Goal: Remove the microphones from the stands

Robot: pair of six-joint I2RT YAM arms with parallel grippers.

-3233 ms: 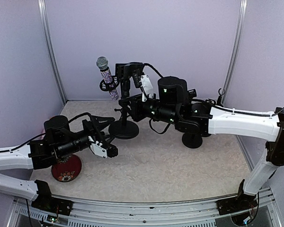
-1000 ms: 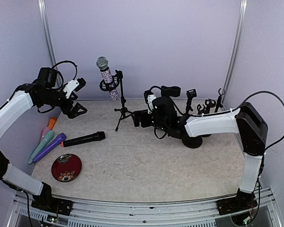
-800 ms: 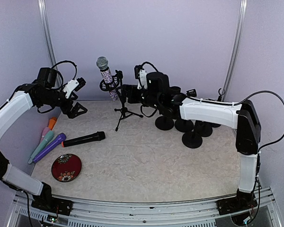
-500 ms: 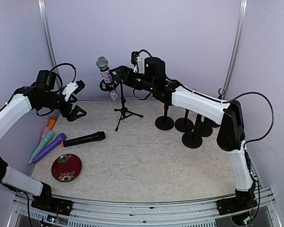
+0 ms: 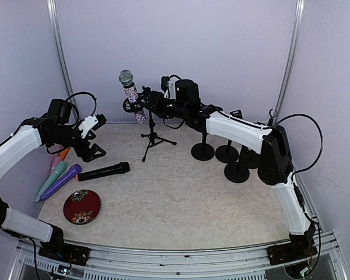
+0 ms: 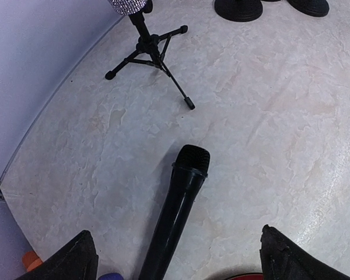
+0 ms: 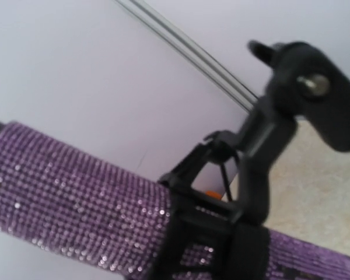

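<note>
Close in, the right pincer (image 5: 149, 100) sits just beside the purple rhinestone-covered microphone (image 5: 131, 93), which stays clipped atop the black tripod stand (image 5: 152, 133), upper left of centre. Whether its jaws are pinching cannot be told. Best practice is to grip the handle above the black clip (image 7: 221, 230), then draw it along its own tilt. The left pincer (image 5: 94, 149), spread, hangs at far left. A second earlier the right arm lay low beside the round stand bases (image 5: 203, 153).

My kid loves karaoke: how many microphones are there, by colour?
Sparkly purple microphone, on the stand: 1
Black microphone: 1
Plain purple microphone: 1
Green microphone: 1
Orange microphone, partly hidden: 1
Pink microphone, partly hidden: 1
Total: 6
</note>
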